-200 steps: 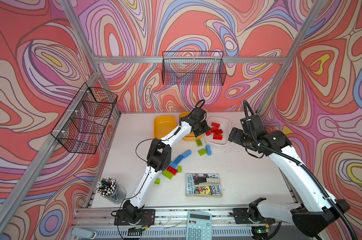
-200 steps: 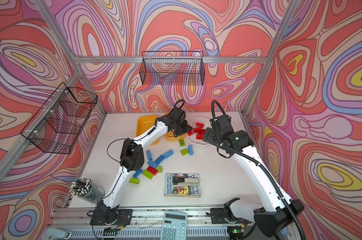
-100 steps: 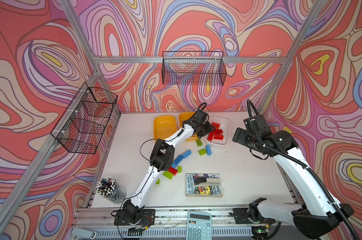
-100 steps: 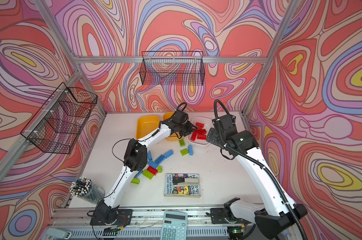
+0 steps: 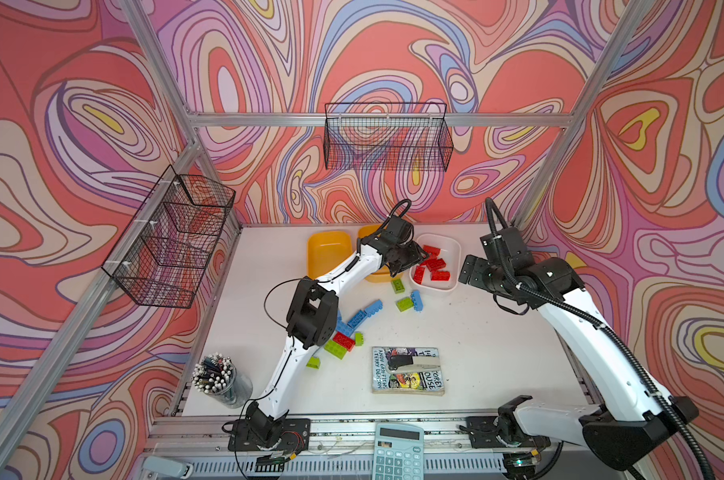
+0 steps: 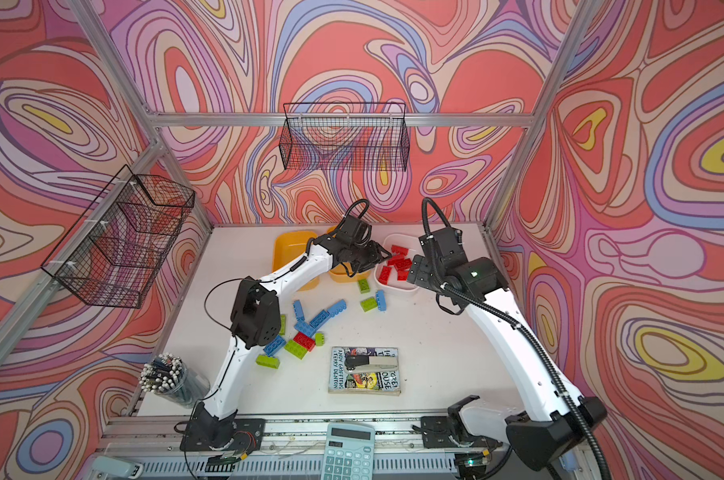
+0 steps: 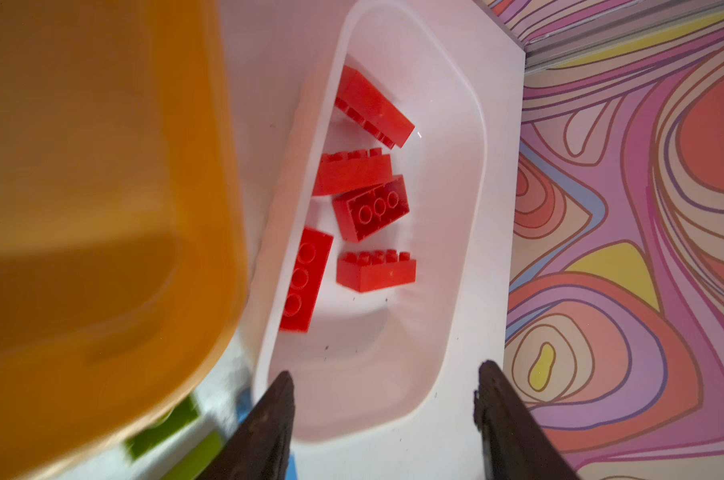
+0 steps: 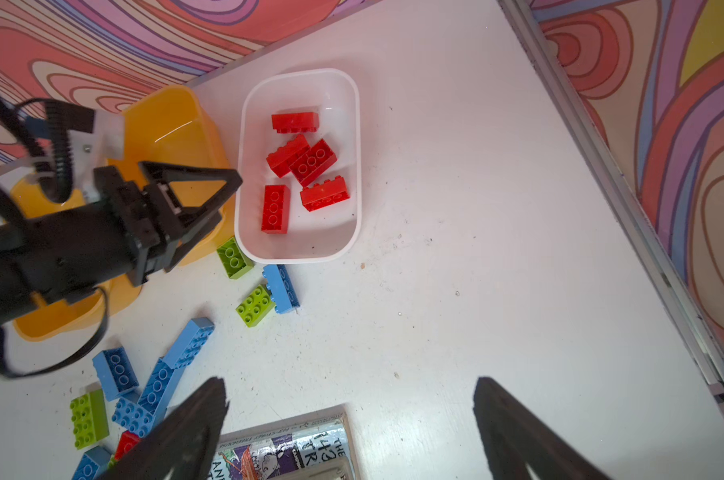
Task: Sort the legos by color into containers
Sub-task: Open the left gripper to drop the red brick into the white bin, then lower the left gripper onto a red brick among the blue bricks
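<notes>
Five red legos (image 8: pixel 313 162) in white tub (image 8: pixel 302 249) | left gripper (image 7: pixel 385 370) parted, empty | right gripper (image 8: pixel 350 380) wide, empty | book (image 8: pixel 285 451) near

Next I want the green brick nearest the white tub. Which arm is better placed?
Left. The left gripper hangs open and empty over the white tub's edge, close to that green brick. The right gripper, also open, sits on the tub's far side, likely a longer reach.

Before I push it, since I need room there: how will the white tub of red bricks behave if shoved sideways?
The white tub looks shallow and wide, so it will probably slide rather than tip. The table looks smooth, so likely little drag. The five red bricks lie loose inside and may shift.
</notes>
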### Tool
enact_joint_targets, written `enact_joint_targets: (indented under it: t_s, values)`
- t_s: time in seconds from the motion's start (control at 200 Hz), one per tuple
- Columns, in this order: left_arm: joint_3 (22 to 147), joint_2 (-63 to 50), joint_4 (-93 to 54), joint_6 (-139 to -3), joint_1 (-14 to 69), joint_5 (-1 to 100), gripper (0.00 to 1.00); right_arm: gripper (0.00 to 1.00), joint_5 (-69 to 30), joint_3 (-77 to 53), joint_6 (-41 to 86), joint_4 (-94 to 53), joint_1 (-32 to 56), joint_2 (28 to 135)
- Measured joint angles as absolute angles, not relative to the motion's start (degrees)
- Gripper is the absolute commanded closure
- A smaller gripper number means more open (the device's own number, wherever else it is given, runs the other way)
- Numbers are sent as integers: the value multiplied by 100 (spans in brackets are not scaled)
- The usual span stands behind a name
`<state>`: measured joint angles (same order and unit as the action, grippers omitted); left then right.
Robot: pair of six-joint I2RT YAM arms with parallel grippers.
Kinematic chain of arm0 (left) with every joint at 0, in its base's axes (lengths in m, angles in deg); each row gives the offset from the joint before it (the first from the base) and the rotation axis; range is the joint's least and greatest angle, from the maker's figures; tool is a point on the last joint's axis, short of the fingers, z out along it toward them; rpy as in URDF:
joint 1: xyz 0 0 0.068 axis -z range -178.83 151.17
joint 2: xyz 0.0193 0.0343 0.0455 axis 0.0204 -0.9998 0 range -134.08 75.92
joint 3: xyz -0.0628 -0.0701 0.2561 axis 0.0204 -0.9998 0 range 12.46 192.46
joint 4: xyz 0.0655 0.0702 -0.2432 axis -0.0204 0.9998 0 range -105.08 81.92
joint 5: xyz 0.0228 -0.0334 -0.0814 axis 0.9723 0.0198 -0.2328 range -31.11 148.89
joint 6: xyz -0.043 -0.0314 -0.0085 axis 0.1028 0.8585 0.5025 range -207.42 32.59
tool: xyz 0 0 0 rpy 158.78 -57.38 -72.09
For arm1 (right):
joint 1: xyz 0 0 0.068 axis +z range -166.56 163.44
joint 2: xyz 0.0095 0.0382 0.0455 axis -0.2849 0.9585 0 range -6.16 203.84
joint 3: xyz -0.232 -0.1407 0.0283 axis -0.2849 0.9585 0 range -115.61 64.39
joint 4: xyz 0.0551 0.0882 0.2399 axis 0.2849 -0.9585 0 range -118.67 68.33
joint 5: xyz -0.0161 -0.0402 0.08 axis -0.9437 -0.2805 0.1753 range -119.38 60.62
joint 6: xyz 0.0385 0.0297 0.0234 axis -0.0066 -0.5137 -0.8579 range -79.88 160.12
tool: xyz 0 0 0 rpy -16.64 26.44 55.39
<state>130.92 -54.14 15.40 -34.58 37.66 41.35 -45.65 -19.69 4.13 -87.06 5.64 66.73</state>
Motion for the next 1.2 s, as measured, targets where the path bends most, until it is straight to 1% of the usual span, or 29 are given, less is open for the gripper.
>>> enact_joint_targets:
  t_s: [0.16, 0.3, 0.431, 0.561, 0.676, 0.796, 0.961, 1.202]
  values:
    - [11002, -3495, 1721, -3768, 3541, 4660, 44, 2, -4143, -1693, 557, -8271, 564, 7051]
    - [9481, -2105, 2147, -4157, 3407, 5291, 44, 2, -3737, -1558, 666, -7897, 566, 7431]
    - [8259, -1123, 2604, -4583, 3449, 5624, 45, 2, -3442, -1516, 754, -7618, 649, 7794]
    - [7365, -487, 3009, -4957, 3460, 5866, 45, 2, -3286, -1555, 826, -7465, 842, 8109]
    - [6900, -111, 3201, -5125, 3460, 6054, 45, 2, -3230, -1656, 859, -7436, 1036, 8292]
    - [6690, 52, 3210, -5211, 3460, 6083, 45, 2, -3188, -1713, 841, -7432, 1322, 8380]
    - [6487, -9, 3135, -5385, 3460, 6039, 45, 2, -3103, -1667, 653, -7360, 1674, 8408]
    - [6480, -321, 2961, -5973, 3517, 6034, 45, 2, -3105, -1372, 385, -7283, 1692, 8316]
